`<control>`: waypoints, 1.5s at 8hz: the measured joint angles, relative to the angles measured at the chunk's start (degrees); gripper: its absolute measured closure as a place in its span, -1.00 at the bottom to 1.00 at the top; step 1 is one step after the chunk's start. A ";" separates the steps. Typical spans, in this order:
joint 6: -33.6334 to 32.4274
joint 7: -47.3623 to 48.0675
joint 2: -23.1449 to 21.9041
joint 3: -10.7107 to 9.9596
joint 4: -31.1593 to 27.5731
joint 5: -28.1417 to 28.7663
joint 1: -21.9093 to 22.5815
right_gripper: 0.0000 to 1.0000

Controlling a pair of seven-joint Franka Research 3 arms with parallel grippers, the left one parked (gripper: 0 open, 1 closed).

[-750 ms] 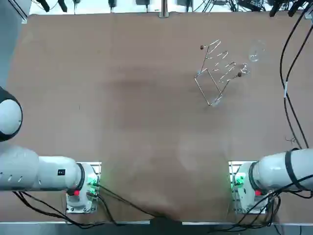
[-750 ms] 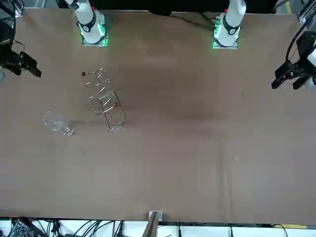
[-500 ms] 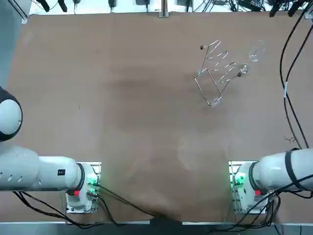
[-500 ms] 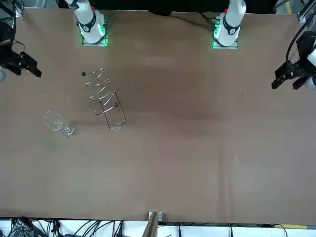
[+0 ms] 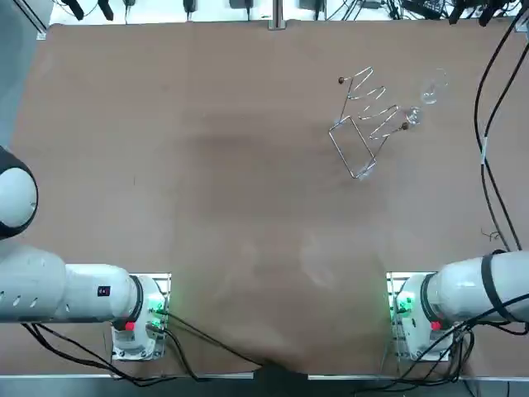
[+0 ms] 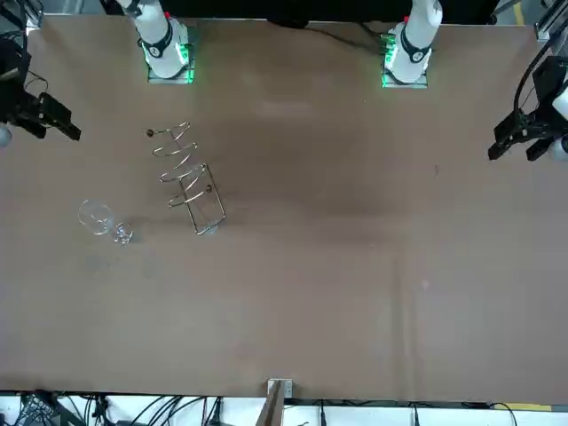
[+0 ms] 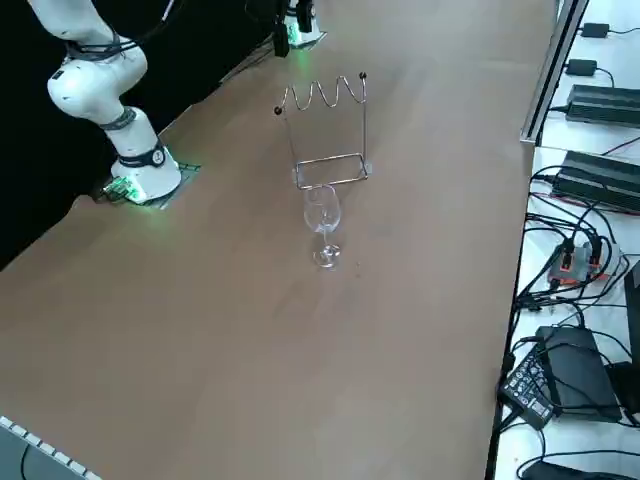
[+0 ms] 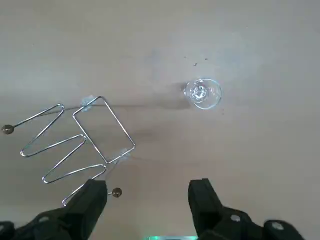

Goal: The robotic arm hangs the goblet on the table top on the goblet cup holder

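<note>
A clear goblet (image 7: pixel 322 225) stands upright on the brown table, just beside the wire goblet holder (image 7: pixel 328 130). The top view has the goblet (image 5: pixel 428 91) at the far right, right of the holder (image 5: pixel 364 124). In the front view the goblet (image 6: pixel 102 220) is left of the holder (image 6: pixel 186 177). My right gripper (image 8: pixel 147 200) hangs high above both, open and holding nothing, looking down on the goblet (image 8: pixel 202 93) and the holder (image 8: pixel 75 142). It shows at the left edge of the front view as the right gripper (image 6: pixel 69 127).
The right arm's base (image 5: pixel 413 314) sits at the near table edge. Black cables (image 5: pixel 488 124) run along the table's right side. Power bricks and cables (image 7: pixel 590 100) lie on the white surface past that edge.
In the front view my right gripper has edged slightly inward over the table. The goblet and the holder have not moved.
</note>
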 joint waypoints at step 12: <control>5.03 -84.88 17.09 -2.42 -0.16 25.41 -27.53 -0.98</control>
